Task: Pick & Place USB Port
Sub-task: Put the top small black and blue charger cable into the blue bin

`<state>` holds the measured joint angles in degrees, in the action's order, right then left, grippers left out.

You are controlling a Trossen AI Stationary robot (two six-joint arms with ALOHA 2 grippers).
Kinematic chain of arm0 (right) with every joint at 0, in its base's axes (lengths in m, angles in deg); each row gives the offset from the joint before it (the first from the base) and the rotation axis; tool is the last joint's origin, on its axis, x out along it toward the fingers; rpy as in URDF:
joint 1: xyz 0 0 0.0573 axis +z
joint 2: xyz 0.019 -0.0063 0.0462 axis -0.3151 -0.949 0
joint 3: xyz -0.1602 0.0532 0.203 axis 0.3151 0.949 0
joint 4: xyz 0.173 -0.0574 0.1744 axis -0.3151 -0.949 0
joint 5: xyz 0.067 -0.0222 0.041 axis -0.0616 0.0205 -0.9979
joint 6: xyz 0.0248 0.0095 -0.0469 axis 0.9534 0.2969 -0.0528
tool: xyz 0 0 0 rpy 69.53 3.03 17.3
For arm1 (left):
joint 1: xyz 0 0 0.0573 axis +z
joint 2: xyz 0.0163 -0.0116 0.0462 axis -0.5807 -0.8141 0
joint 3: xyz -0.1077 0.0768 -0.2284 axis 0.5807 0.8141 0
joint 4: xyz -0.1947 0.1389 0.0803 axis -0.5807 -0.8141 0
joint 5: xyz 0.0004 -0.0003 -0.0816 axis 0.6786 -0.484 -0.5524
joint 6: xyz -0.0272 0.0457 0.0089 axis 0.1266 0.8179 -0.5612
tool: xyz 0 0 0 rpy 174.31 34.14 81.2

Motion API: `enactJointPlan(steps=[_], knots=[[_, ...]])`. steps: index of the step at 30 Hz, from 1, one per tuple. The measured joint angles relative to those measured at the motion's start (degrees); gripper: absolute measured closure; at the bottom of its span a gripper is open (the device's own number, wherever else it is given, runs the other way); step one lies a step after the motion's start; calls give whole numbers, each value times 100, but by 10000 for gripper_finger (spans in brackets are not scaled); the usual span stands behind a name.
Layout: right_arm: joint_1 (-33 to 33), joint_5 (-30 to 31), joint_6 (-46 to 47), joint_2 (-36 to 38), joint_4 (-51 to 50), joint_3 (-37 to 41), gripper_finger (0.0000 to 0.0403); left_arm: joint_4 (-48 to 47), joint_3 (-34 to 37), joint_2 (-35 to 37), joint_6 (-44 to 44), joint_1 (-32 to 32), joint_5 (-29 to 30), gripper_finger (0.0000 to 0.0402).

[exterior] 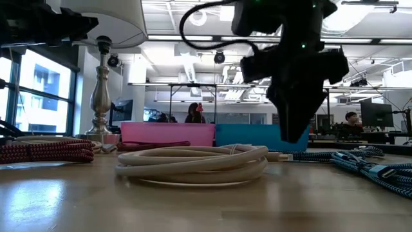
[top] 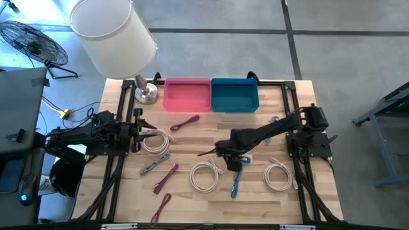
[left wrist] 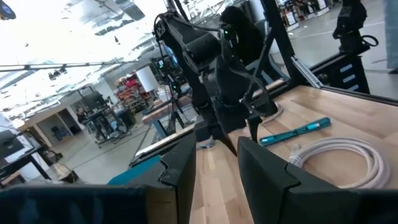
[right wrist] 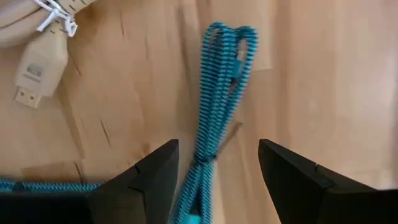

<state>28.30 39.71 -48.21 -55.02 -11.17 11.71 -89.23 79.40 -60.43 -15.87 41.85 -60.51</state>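
- My left fingers (top: 148, 133) wait at the surface's (top: 255, 198) left edge, well left of the blue cable, parted a little with nothing between them.
- White coil (top: 204, 176) lies just left of the blue cable; its USB plug (right wrist: 38, 71) is near but not blocking.
- My right fingers (right wrist: 217, 163) hover spread wide astride the blue cable (right wrist: 217, 106), not yet gripping. I reckon: drop, clamp.
- Blue bin (top: 234, 94) sits beyond the blue cable, path open.
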Motion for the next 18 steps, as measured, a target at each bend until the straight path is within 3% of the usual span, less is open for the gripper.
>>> enactJointPlan(steps=[11,14,18], knots=[[-100,-156,-9,-567,384,-24,202,1,0,0,-4,0,-429,286],[-167,-209,-9,-645,398,-28,255,3,0,0,-35,0,-523,286],[-278,1,-3,-653,395,-24,373,5,0,0,-47,0,-696,286]])
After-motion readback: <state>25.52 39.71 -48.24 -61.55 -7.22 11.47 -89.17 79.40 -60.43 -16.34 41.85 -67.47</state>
